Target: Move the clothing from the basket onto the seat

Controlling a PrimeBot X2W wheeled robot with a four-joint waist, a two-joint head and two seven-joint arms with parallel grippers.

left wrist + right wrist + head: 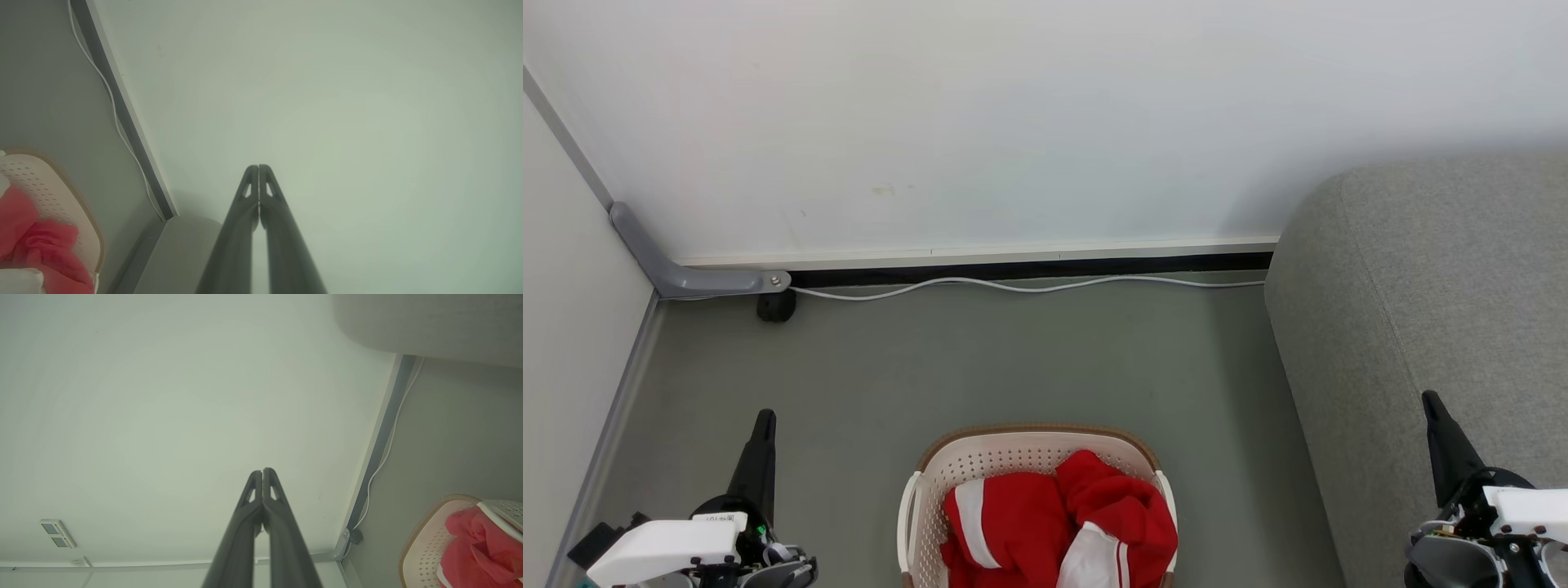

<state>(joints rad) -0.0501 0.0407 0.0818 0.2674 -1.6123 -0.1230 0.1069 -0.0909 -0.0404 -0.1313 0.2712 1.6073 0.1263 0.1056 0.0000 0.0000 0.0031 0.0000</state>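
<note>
The cream perforated basket (1005,459) with a brown rim sits on the floor at the bottom middle of the head view. Red clothing (1062,523) with white stripes is heaped inside it. The grey sofa seat (1437,310) fills the right side. My left gripper (765,418) is at the lower left, shut and empty, to the left of the basket. My right gripper (1427,400) is at the lower right, shut and empty, over the sofa's front. The left wrist view shows the shut left gripper (258,166), the basket (49,192) and the clothing (45,249). In the right wrist view are the shut right gripper (262,470), the basket (425,539) and the clothing (478,547).
A white wall (1013,122) stands behind, with a white cable (1013,286) along its base. A grey bracket (678,273) and a small black foot (776,305) sit in the left corner. A side panel (572,327) closes the left. Grey floor (980,359) lies between basket and wall.
</note>
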